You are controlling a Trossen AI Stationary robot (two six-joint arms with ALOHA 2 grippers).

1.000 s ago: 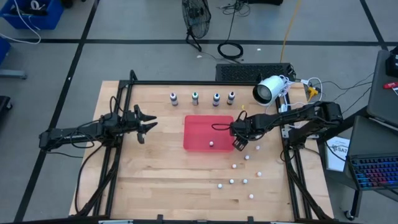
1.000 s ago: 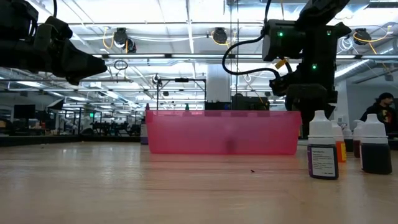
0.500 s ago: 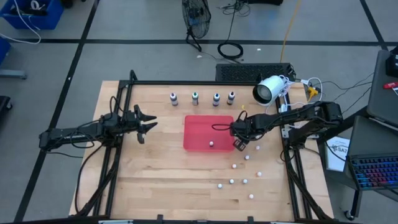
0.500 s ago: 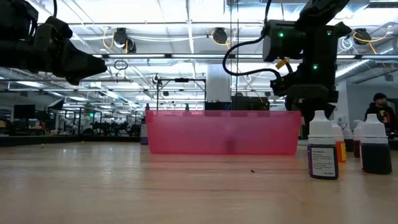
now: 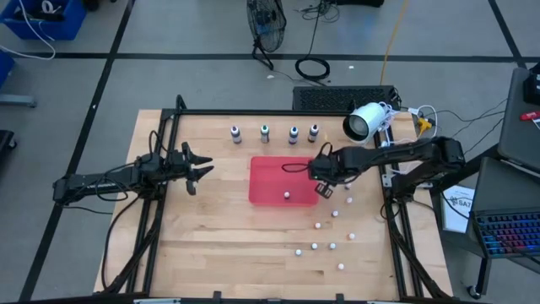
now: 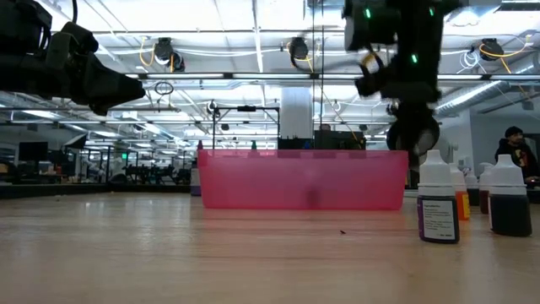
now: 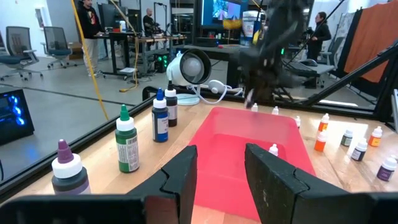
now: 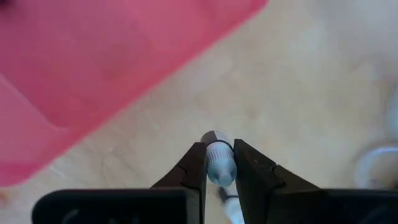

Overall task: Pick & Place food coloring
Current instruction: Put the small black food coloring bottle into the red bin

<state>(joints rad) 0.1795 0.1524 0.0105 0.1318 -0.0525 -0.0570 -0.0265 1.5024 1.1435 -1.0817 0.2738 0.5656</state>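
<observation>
Four food coloring bottles (image 5: pixel 234 133) (image 5: pixel 264 132) (image 5: pixel 294 133) (image 5: pixel 313 132) stand upright in a row at the table's far side. Their coloured tops show in the left wrist view (image 7: pixel 125 140). A pink tray (image 5: pixel 270 173) lies mid-table with one white-capped little bottle (image 5: pixel 288 195) in it. My right gripper (image 5: pixel 320 188) (image 8: pixel 217 149) hangs by the tray's right edge, shut on another small pale bottle (image 8: pixel 216 163). My left gripper (image 5: pixel 199 168) (image 7: pixel 221 177) waits open and level at the left, with nothing between its fingers. My right gripper pinches the small pale bottle on two opposite sides (image 8: pixel 217 169) between its two fingers. The fingers come steeply from above. One rounded end (image 8: pixel 213 137) sticks out past the fingertips. The bottle hangs clear of the wood beside the tray.
More white-capped little bottles (image 5: pixel 335 213) (image 5: pixel 314 246) (image 6: pixel 438 207) stand scattered on the table's right and near-right part. A white lamp (image 5: pixel 364 122) sits at the far right corner. Black frame rails (image 5: pixel 160 143) run along both sides.
My right gripper has shut on the small pale bottle by the tray's right edge, then risen with it, lifting it clear of the table. Its wrist has turned a little.
</observation>
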